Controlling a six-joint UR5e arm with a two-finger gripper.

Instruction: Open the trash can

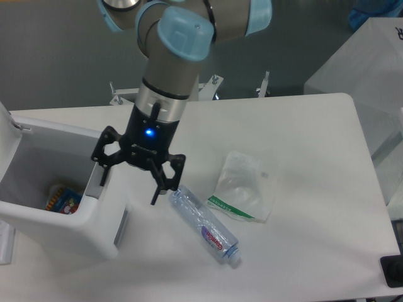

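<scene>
The white boxy trash can (60, 229) stands at the table's left edge. Its top is open and I see down into it. A sliver of its raised lid (6, 123) shows at the far left. A colourful packet (62, 198) lies inside. A grey tab (120, 228) sits on the outer wall facing the bottle. My gripper (128, 185) points down, open and empty, over the can's right rim. One fingertip (101, 178) hangs at the rim and the other sits just outside, near the bottle.
A clear plastic bottle (204, 226) with a purple label lies on the white table (302, 126) just right of the gripper. A crumpled clear plastic bag (242, 185) lies beyond it. A dark object (393, 270) sits at the lower right edge.
</scene>
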